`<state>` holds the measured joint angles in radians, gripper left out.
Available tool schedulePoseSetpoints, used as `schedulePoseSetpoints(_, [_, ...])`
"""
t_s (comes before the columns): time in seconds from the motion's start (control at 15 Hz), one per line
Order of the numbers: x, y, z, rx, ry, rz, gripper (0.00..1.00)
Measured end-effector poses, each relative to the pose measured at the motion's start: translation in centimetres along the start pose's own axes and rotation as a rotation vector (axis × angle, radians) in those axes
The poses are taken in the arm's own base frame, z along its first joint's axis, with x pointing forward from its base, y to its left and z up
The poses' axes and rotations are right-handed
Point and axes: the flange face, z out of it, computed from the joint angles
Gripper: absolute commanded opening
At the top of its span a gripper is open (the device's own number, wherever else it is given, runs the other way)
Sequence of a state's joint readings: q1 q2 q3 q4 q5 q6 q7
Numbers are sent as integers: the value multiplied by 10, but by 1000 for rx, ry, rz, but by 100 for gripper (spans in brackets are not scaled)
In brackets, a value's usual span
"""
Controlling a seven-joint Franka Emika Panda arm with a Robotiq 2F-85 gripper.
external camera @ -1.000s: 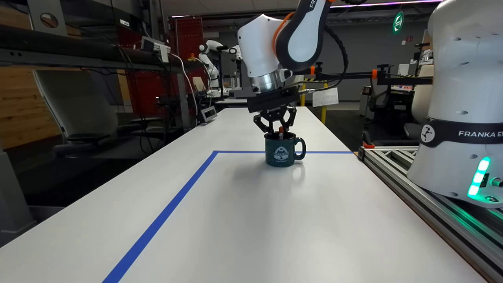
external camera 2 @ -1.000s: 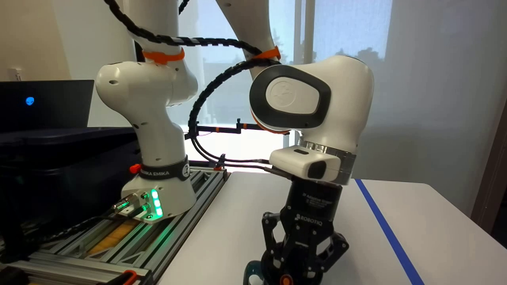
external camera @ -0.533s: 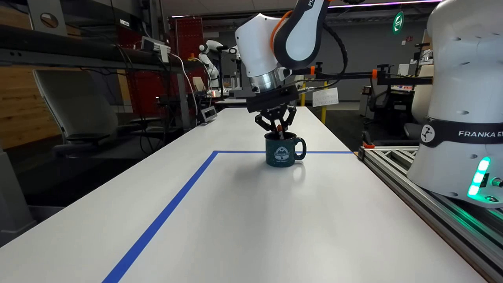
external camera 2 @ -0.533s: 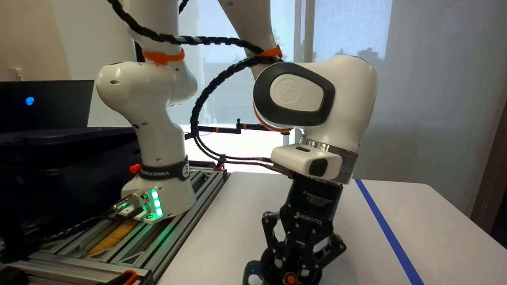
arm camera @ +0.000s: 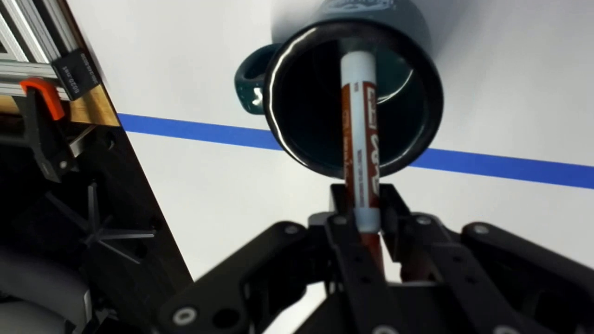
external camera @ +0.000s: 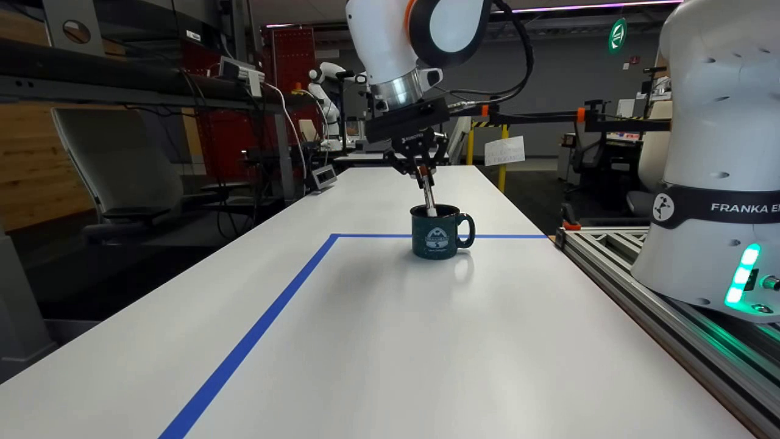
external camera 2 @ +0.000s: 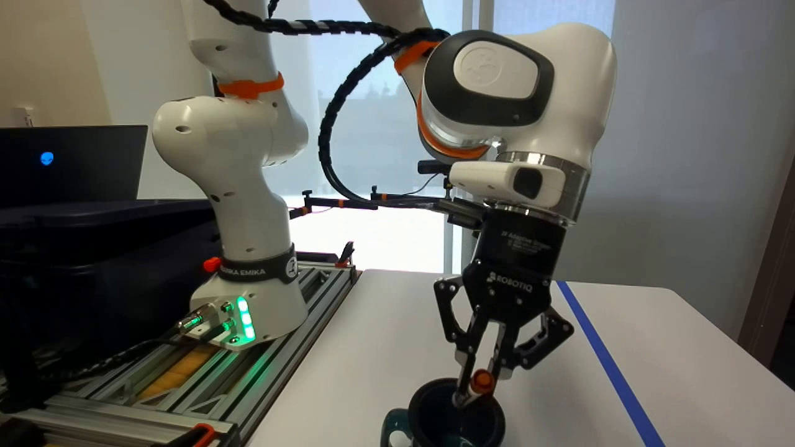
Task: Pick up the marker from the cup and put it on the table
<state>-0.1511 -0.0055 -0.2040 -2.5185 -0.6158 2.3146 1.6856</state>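
White table [external camera: 378, 341] below, blue tape [external camera: 256, 332] across it, and the gripper [arm camera: 363, 198] is clamped on a leaning marker [arm camera: 360, 134], low end at the mouth of the mug [external camera: 434, 239]! Swing sideways too soon and that end could catch the rim, tipping the mug or twisting the marker loose.

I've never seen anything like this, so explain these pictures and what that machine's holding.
The machine is a white robot arm. Its black pincer does the grasping, rather like tongs. Two pictures are taken from outside the robot; the wrist view, from the arm's end, looks down past the pincer. A dark teal mug stands upright on a white table marked with blue tape. The pincer is closed on a marker, held at a tilt with its lower end at the mug's mouth. Whether it's fully out, I can't tell.
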Motion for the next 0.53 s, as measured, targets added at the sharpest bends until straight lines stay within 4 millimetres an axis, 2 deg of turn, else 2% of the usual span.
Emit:
schedulePoseSetpoints(0.27, [2,-7,-22,25,-20,63,5])
schedulePoseSetpoints(0.53, [2,-22,-29,31,-73,131,5])
